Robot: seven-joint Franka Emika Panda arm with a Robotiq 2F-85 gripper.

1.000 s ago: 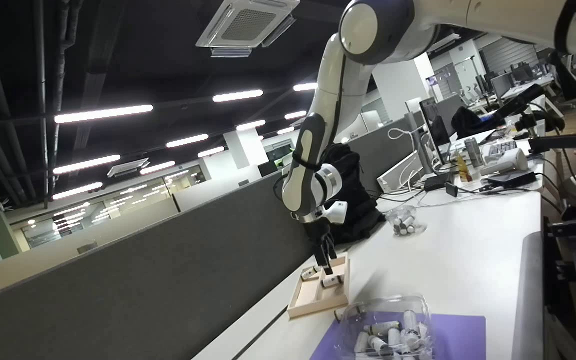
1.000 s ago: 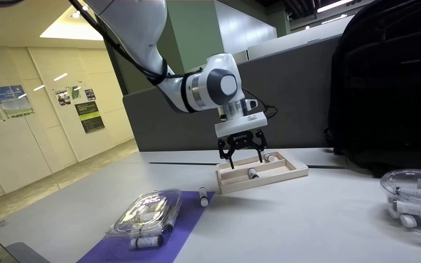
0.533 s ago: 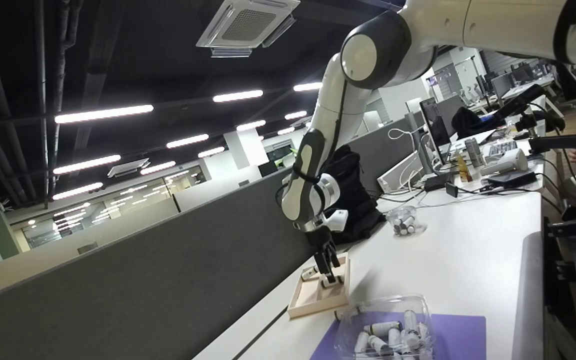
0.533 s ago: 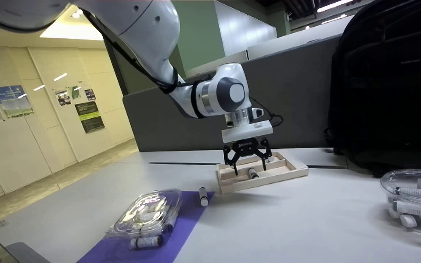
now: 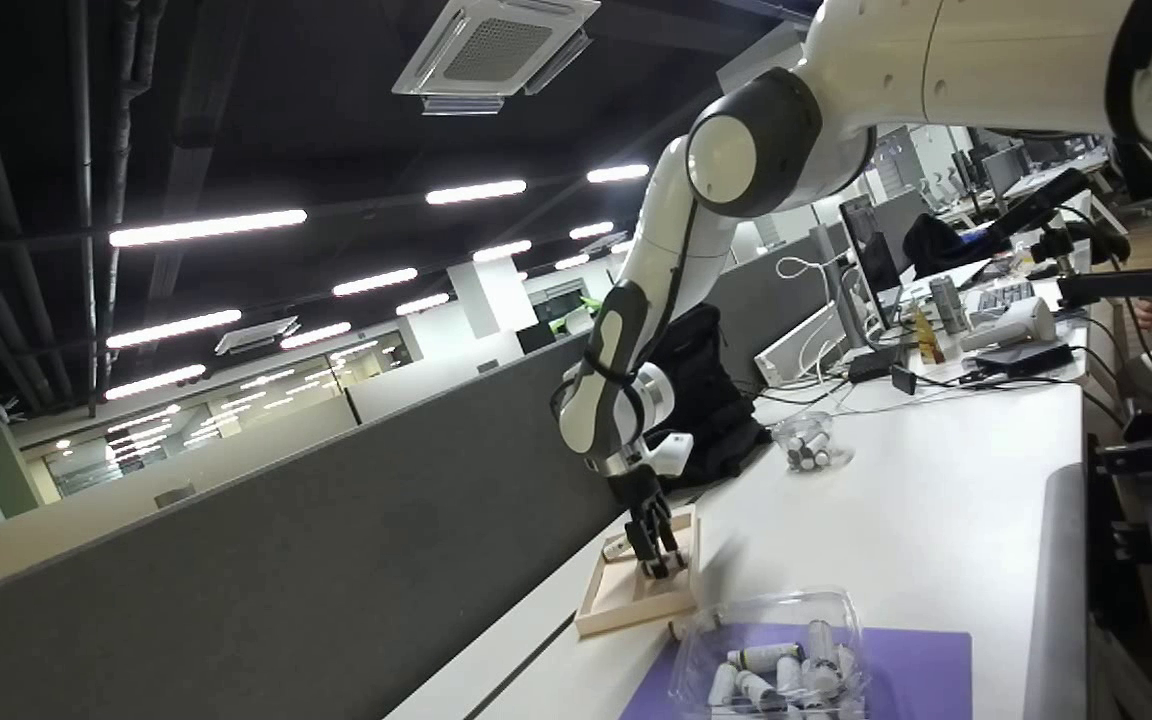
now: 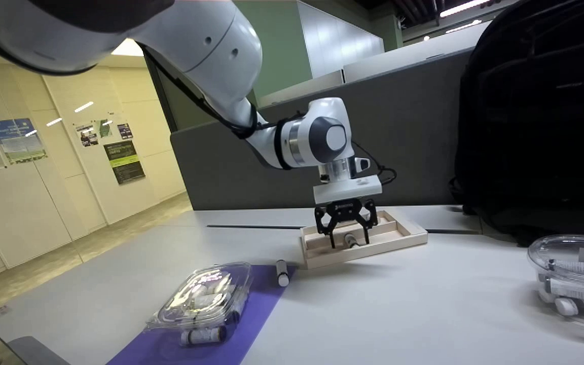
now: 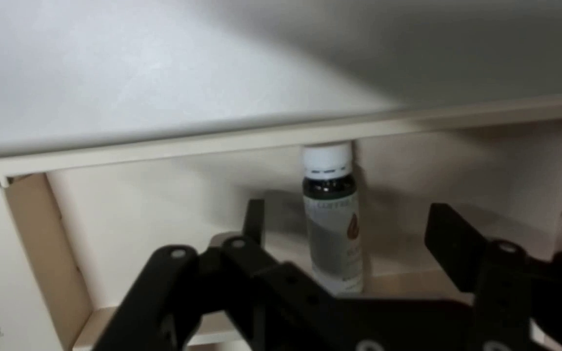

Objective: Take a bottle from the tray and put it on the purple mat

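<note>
Flat white tabletop (image 6: 398, 304) lies beneath the shallow tan wooden tray (image 6: 393, 245), grey partition (image 6: 413, 152) near it. Over the tray the black gripper (image 6: 350, 243) gapes (white-capped bottle (image 7: 332, 222) between).

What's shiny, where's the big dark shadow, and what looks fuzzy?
In an exterior view, glare shines on the clear plastic box on the purple mat; in the wrist view, a big dark shadow lies over the white tabletop; in the wrist view too, the black gripper has fuzzy edges.

Purple mat (image 6: 247, 320) partly beyond pic btm in both ext. views
</note>
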